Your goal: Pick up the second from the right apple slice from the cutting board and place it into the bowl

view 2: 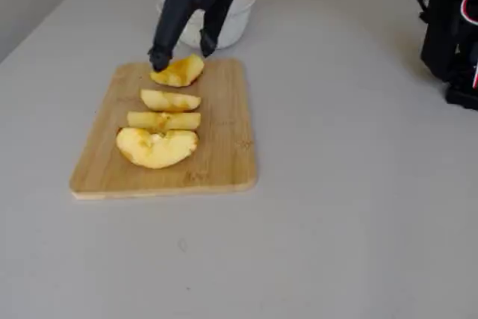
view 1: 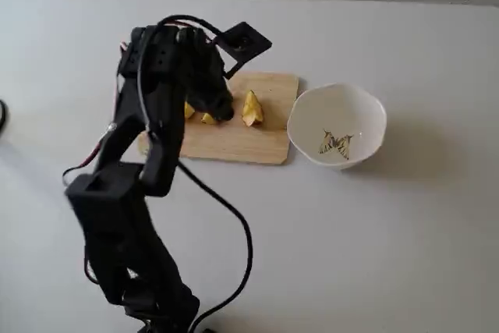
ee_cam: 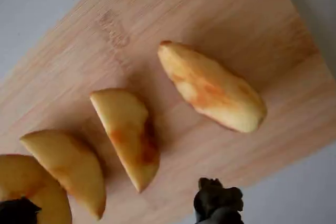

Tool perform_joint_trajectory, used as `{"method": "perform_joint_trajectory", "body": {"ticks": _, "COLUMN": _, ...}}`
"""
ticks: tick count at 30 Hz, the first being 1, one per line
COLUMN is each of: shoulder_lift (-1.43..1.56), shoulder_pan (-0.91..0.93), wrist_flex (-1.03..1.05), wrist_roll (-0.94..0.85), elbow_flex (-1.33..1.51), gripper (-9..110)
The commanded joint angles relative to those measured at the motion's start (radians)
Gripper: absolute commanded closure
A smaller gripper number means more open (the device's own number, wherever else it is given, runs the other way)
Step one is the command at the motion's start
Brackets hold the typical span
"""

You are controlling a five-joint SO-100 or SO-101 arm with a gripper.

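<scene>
The light-wood cutting board holds several apple slices in a row. The target apple slice, a crescent with a reddish-brown edge, is second from the right in a fixed view and second from the far end in a fixed view. My gripper is open and empty above the row, one fingertip on each side of this slice and its neighbour. The gripper also shows in both fixed views. The white bowl stands just right of the board and is empty.
The rightmost slice lies nearest the bowl. Two more slices lie beyond the target. My arm's black cable trails on the table. Dark equipment stands at the table's right in a fixed view.
</scene>
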Motion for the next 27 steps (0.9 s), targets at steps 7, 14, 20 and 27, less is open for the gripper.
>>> {"method": "perform_joint_trajectory", "body": {"ticks": 7, "shoulder_lift": -0.612, "shoulder_pan": -0.011, "wrist_flex": 0.376, "wrist_roll": 0.003, "elbow_flex": -1.063, "gripper": 61}}
{"method": "perform_joint_trajectory", "body": {"ticks": 14, "shoulder_lift": -0.675, "shoulder_pan": -0.032, "wrist_flex": 0.376, "wrist_roll": 0.005, "elbow_flex": -1.051, "gripper": 69}}
{"method": "perform_joint_trajectory", "body": {"ticks": 20, "shoulder_lift": -0.696, "shoulder_pan": -0.044, "wrist_flex": 0.376, "wrist_roll": 0.002, "elbow_flex": -1.052, "gripper": 90}}
{"method": "perform_joint_trajectory", "body": {"ticks": 27, "shoulder_lift": -0.678, "shoulder_pan": -0.067, "wrist_flex": 0.377, "wrist_roll": 0.023, "elbow_flex": -1.051, "gripper": 101}}
